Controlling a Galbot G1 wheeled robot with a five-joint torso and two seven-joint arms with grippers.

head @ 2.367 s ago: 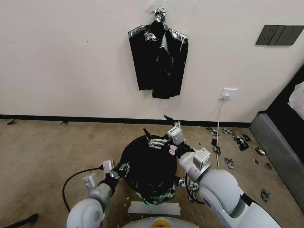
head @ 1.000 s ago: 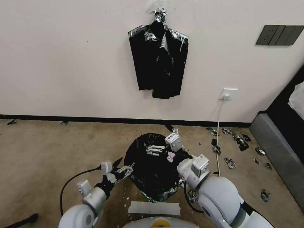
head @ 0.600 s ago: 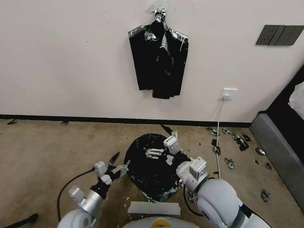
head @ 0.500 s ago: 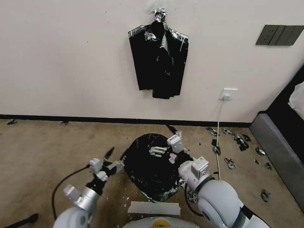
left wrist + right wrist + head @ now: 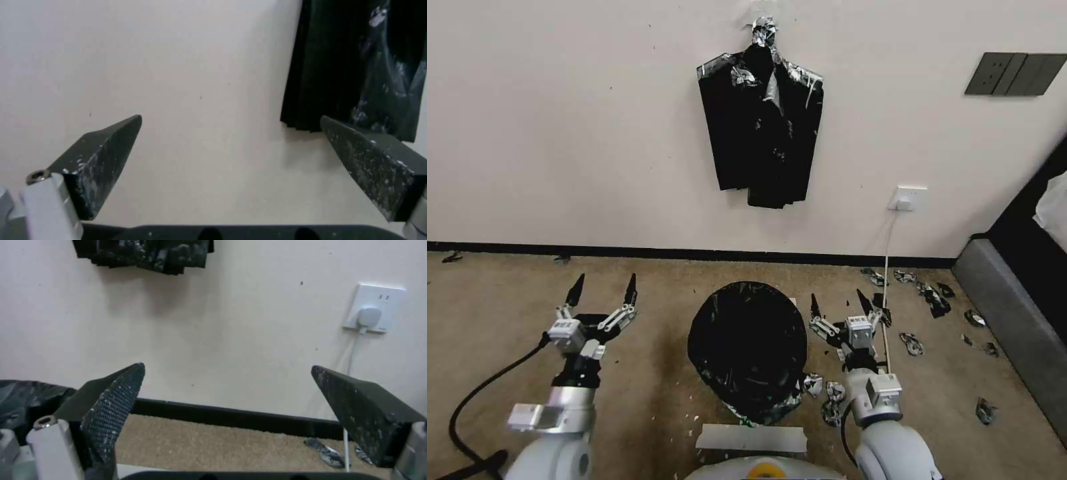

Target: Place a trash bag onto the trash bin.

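Looking finished: the trash bag (image 5: 747, 347) sits draped over the trash bin, both grippers off it.

The black plastic covers the bin's mouth and sides on the carpet (image 5: 507, 300), so no cream shows. The left gripper (image 5: 602, 291) and right gripper (image 5: 837, 305) flank it, fingers spread and empty, pointing at the wall (image 5: 560, 133). Little seems left, I'd judge.

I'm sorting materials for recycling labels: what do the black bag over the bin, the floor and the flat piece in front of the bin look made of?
The trash bag looks like thin glossy plastic film: crinkled, with silvery glints. The floor seems to be short-pile tan carpet, matte and grainy. The flat pale piece could be cardboard or foam board; its matte look leaves that open.
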